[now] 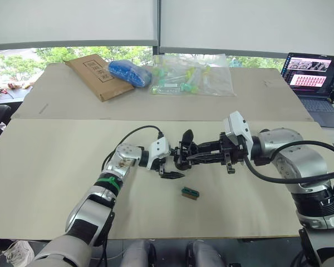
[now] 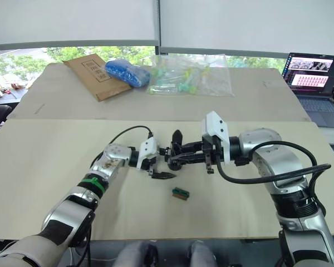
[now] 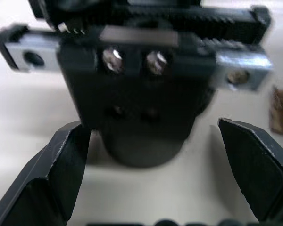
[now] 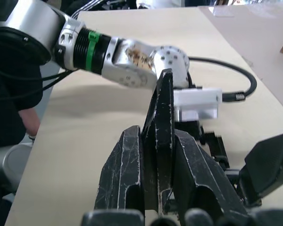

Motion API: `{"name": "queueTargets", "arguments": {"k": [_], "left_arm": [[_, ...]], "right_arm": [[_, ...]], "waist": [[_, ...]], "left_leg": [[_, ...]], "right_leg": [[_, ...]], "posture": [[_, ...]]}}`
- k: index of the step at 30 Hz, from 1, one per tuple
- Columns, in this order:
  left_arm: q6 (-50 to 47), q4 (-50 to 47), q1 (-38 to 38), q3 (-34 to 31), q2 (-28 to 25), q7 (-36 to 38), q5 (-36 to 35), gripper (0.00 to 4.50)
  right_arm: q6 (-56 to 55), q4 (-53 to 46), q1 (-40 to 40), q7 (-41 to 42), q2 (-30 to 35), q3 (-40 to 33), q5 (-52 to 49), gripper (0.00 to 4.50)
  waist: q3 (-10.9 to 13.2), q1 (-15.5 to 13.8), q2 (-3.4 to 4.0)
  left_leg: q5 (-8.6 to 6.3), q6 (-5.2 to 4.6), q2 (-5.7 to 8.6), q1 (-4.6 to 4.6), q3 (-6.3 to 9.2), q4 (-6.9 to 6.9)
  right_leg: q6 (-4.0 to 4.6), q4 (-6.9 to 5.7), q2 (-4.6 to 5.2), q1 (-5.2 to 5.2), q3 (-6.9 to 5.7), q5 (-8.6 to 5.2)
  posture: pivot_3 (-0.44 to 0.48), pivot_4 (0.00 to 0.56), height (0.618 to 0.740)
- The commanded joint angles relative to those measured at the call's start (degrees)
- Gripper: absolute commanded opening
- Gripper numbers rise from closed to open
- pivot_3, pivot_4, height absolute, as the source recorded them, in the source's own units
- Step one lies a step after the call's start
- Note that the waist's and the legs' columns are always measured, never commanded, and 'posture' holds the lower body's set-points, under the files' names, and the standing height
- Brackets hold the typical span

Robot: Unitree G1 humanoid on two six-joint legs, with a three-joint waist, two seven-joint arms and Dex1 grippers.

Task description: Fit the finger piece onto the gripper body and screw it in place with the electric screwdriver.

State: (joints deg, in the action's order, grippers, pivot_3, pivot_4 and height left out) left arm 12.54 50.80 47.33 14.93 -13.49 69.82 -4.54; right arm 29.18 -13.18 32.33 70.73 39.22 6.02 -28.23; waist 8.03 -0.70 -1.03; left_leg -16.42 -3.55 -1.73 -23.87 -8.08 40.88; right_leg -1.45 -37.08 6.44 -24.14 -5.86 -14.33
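Right wrist view recorded the right gripper [image 4: 156,141] pinching the finger piece [image 4: 162,117] edge-on between its fingers. Gripper body [image 1: 185,151] sat mid-table, well back from the front edge — the left gripper [image 1: 168,170] just beside it, fingers [image 3: 56,169] spread either side of its base without touching.

A small green-topped block [image 1: 190,193] lies on the table [image 1: 55,167]; a brown envelope [image 1: 96,75], blue bag [image 1: 129,72], clear bags [image 1: 192,75] and laptop [image 1: 314,80] sit beyond
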Motion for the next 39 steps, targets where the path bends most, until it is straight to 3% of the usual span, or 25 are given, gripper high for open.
{"name": "queueTargets", "arguments": {"k": [1, 5, 8, 11, 22, 39], "left_arm": [[1.7, 0.2, 1.4, -1.1, 0.8, -0.6, 0.5, 4.50], [2.1, 0.4, 1.1, -1.1, 0.9, -0.3, 0.7, 4.50], [3.5, 1.1, 1.0, -0.8, 0.6, 0.1, 1.4, 3.69], [3.9, 2.0, 0.8, -1.0, 0.6, 0.0, 1.7, 2.29], [3.8, 0.6, 0.0, -1.4, 0.9, -0.2, 2.1, 2.29], [3.3, -0.7, -0.8, -1.9, 0.8, -0.6, 2.2, 2.29]], "right_arm": [[-3.1, -2.0, -0.5, -0.3, -0.7, -1.1, -0.4, 0.39], [-4.9, -0.4, -0.4, -0.2, -2.0, -0.3, -0.1, 0.39], [-9.0, 2.7, 0.5, 1.0, -4.0, 0.3, 1.0, 0.39], [-13.4, 8.2, 2.0, 2.7, -6.5, 1.6, 2.5, 0.39], [-23.2, 23.2, 5.5, 5.6, -11.2, 4.1, 8.2, 0.39], [-22.4, 28.2, 3.7, 5.8, -12.2, 5.3, 10.0, 0.39]], "waist": [[0.0, 0.1, 0.00], [0.0, 0.0, 0.00], [0.0, 0.0, 0.00], [0.0, 0.1, 0.00], [0.0, 0.2, 0.01], [0.0, 0.3, 0.02]], "left_leg": [[0.00, 0.00, 0.00, 0.00, 0.00, -0.01], [0.00, 0.00, -0.01, 0.00, 0.00, 0.00], [0.00, 0.00, -0.01, 0.00, 0.01, 0.00], [0.00, 0.00, 0.00, 0.01, 0.00, -0.01], [0.00, 0.00, 0.00, 0.03, 0.00, 0.00], [0.00, 0.00, -0.02, 0.12, 0.00, 0.00]], "right_leg": [[0.00, 0.00, -0.01, 0.00, 0.00, 0.00], [0.00, -0.01, -0.01, 0.00, -0.01, 0.00], [0.00, 0.00, -0.01, 0.00, -0.02, 0.00], [0.00, 0.00, -0.02, 0.01, -0.02, 0.00], [0.00, -0.02, -0.02, 0.04, -0.05, 0.00], [0.00, -0.03, -0.03, 0.12, -0.05, 0.00]], "posture": [[0.000, 0.150, 0.740], [0.000, 0.150, 0.740], [0.000, 0.150, 0.740], [0.000, 0.150, 0.740], [0.000, 0.150, 0.740], [0.000, 0.150, 0.740]]}}
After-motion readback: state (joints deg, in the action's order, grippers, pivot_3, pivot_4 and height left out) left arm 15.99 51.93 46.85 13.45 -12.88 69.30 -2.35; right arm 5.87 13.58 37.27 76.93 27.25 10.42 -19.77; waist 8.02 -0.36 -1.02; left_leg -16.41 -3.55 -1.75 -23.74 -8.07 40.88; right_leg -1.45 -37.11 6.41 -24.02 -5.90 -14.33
